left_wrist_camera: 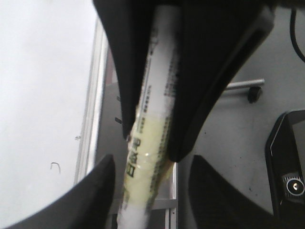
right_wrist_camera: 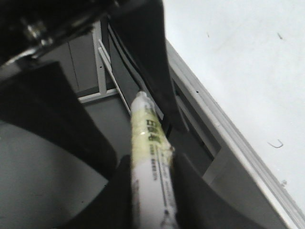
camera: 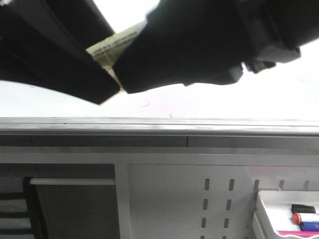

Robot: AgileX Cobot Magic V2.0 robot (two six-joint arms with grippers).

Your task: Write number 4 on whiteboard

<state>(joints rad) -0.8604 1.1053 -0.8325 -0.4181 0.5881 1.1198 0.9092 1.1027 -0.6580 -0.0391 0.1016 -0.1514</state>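
Whiteboard nearly bare; right hand clamps marker above rail.

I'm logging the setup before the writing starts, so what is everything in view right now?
whiteboard: one, glossy white, across the middle of the front view; no 4 on it yet
hook-shaped mark: one, small, dark, on the whiteboard
edge rail: one, grey metal, along the board's near edge
perforated panel: one, pale grey, below the rail
tray: one, white, on the panel at the lower right
markers in the tray: at least three; black, red and blue ends show
marker: one, white with a yellowish label, between the two tools
right tool: black, clamped on the marker
left tool: black, around the marker's other end; grip unclear
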